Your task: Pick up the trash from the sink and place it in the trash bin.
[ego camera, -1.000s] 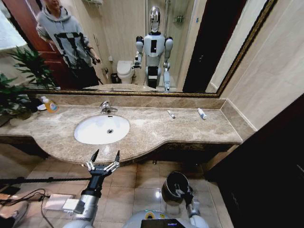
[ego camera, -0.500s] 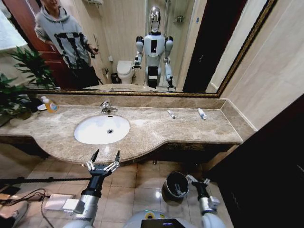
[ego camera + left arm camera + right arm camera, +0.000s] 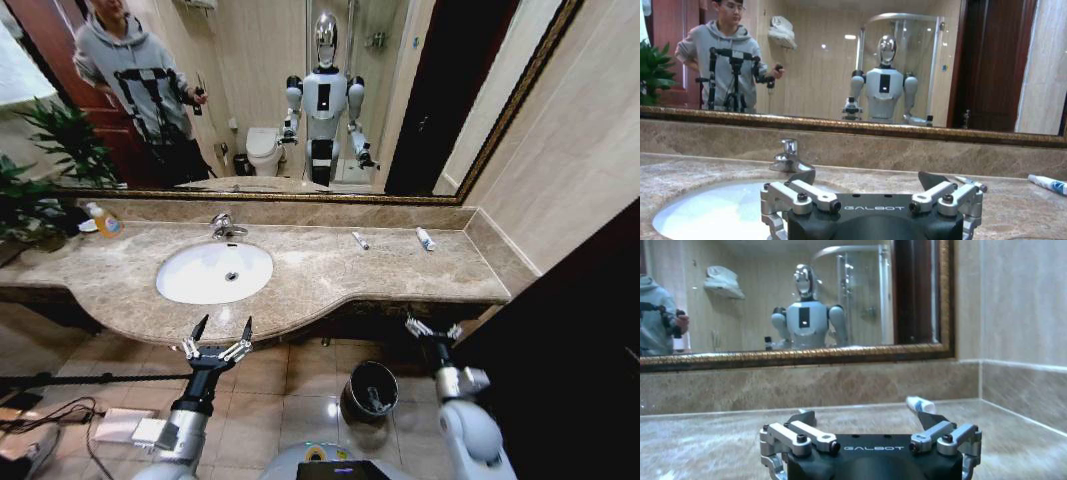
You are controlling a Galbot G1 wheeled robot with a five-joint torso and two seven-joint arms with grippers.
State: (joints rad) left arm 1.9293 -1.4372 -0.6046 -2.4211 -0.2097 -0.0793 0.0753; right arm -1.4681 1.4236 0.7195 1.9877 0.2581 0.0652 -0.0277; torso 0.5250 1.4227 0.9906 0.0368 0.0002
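Brown marble carries two leftover tubes, a white tube (image 3: pixel 360 240) and a white-and-blue tube (image 3: pixel 425 238), right of the sink (image 3: pixel 214 271). The right gripper (image 3: pixel 432 329) rises spread and empty toward them from the trash bin (image 3: pixel 369 391); the left gripper (image 3: pixel 216 336) waits spread in front of the counter edge.

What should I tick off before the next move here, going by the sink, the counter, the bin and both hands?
1. Left hand open and empty, in front of the counter edge by the sink: ok.
2. Right hand open and empty, raised at the counter edge to the right of the trash bin: ok.
3. Basin free of trash: ok, nothing lies in the bowl but the drain.
4. All trash binned: not ok, a small white tube and a white-and-blue tube lie on the counter near the mirror.
5. Bin upright on the floor, mouth open, within the right hand's side: ok.
6. Bin contents: something lies inside, what it is cannot tell.
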